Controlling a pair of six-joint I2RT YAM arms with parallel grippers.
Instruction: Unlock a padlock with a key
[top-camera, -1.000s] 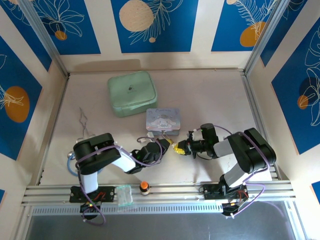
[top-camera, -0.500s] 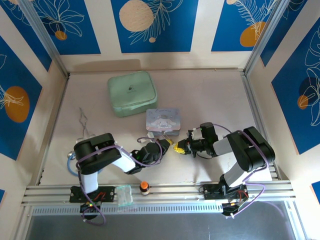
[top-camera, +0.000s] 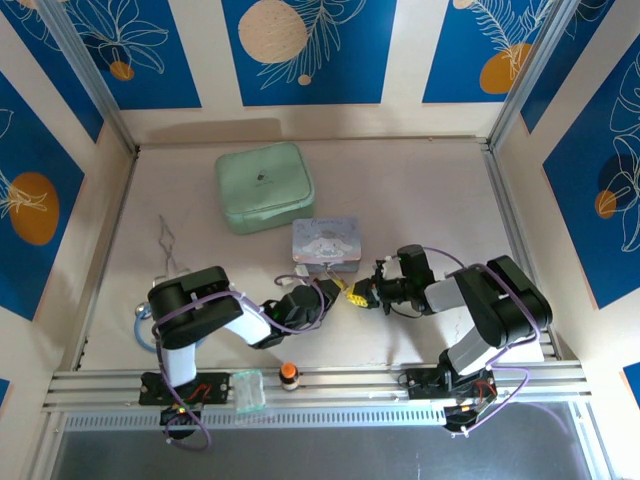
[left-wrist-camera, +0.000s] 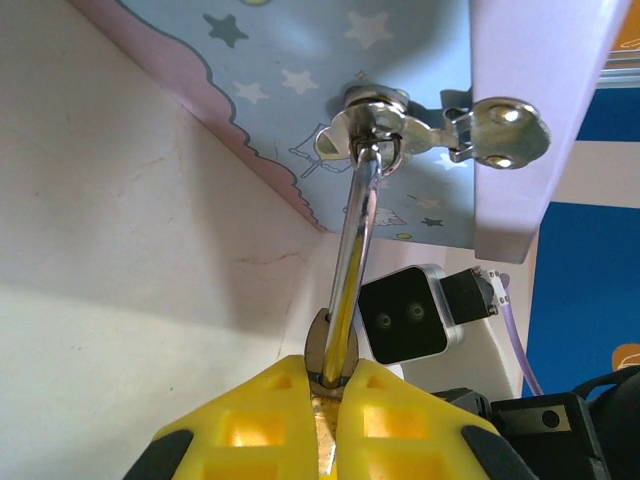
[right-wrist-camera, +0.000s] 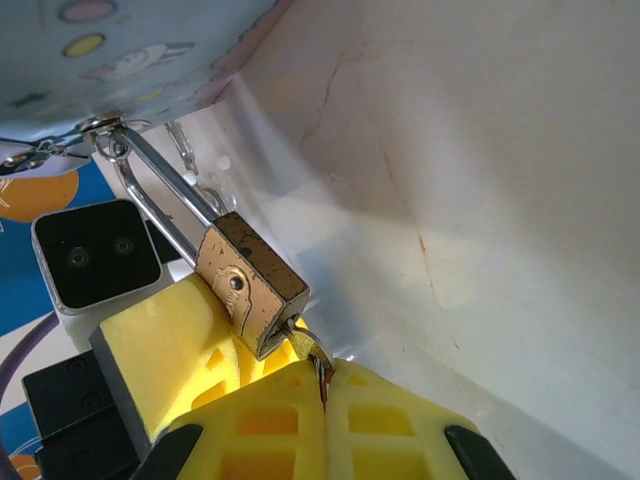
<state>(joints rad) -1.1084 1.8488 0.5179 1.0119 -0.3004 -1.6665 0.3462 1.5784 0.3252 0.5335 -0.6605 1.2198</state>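
The brass padlock (right-wrist-camera: 250, 285) hangs by its silver shackle (left-wrist-camera: 355, 230) from the clasp of the pastel cartoon tin (top-camera: 325, 242). My left gripper (left-wrist-camera: 335, 375) is shut on the padlock body, its yellow fingers (right-wrist-camera: 165, 345) showing behind the lock in the right wrist view. The small key (right-wrist-camera: 312, 352) sticks into the keyhole at the bottom of the padlock. My right gripper (right-wrist-camera: 325, 375) is shut on the key's head. In the top view the two grippers meet just in front of the tin, the left gripper (top-camera: 338, 289) beside the right gripper (top-camera: 362, 297).
A mint green case (top-camera: 264, 186) lies behind the tin. Thin silver forceps (top-camera: 168, 245) rest at the left. An orange-capped bottle (top-camera: 289, 374) and a clear packet (top-camera: 248, 388) sit on the front rail. The enclosure walls ring the table.
My right gripper has crept a little to the left, towards the padlock. The left arm, the padlock and the tin have stayed put.
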